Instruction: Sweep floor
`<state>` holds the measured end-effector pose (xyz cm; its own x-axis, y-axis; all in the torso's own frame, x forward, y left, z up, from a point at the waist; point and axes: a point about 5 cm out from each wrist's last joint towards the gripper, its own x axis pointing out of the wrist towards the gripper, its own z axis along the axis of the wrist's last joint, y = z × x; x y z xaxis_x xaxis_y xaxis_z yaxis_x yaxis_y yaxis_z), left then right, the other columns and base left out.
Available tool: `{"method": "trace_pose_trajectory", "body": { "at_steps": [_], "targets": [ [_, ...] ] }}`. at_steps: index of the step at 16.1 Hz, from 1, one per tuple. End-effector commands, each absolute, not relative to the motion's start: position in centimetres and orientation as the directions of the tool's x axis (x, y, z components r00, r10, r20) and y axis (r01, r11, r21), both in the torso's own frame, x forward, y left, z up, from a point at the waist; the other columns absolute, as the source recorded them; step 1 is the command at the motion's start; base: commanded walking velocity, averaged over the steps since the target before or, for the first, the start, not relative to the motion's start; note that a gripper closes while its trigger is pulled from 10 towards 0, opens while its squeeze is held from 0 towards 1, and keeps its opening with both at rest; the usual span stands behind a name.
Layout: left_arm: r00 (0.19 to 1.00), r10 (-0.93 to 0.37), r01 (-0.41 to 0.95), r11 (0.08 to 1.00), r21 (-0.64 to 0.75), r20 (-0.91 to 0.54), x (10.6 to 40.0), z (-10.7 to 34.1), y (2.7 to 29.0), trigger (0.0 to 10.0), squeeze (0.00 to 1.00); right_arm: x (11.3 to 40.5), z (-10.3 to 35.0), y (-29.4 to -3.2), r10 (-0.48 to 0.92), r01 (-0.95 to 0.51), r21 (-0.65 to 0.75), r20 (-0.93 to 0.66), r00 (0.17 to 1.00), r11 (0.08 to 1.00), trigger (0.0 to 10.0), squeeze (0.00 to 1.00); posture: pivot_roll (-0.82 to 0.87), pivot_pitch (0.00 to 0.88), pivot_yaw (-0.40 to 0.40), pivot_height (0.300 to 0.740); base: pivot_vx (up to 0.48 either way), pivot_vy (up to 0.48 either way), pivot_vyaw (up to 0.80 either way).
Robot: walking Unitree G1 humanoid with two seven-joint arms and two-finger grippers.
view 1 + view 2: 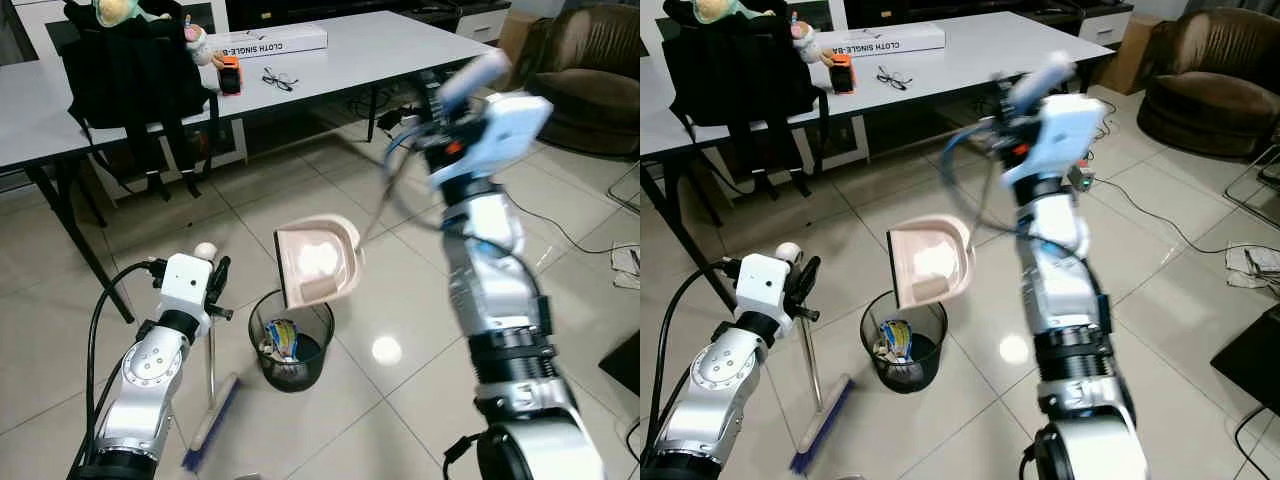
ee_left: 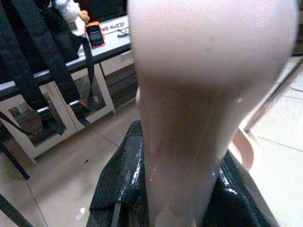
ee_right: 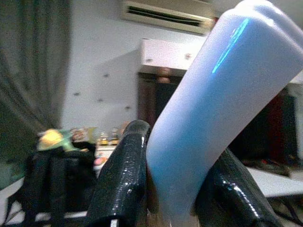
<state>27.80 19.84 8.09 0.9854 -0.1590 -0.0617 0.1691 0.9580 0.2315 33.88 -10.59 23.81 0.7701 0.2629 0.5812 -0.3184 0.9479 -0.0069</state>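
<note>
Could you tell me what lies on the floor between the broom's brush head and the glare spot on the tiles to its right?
The black mesh waste bin stands there with wrappers inside, and the tilted pink dustpan hangs over it, as the left eye view shows.

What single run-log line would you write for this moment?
phase: emptying | right hand: holds dustpan handle, pan tipped above bin | left hand: holds broom upright | bin: holds rubbish

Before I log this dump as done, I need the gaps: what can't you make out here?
- Right claw: motion-blurred in the eye views.
- Dustpan inside: glare hides any leftover dirt.
- Bin contents: too small to identify.
- Broom handle: partly behind the left arm.
</note>
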Motion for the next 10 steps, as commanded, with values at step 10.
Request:
{"method": "trace_pose_trajectory", "body": {
  "at_steps": [10],
  "targets": [
    [0.985, -0.171, 0.174, 0.951, 0.256, -0.034, 28.3, 8.9, 19.5, 10.0, 0.00, 30.5, 22.2, -4.9, 0.576, -0.472, -0.345, 0.606, 0.548, 0.811, 10.0, 0.00, -0.02, 0.000, 0.017, 0.740, 0.000, 0.000, 0.00]
  ]
}}
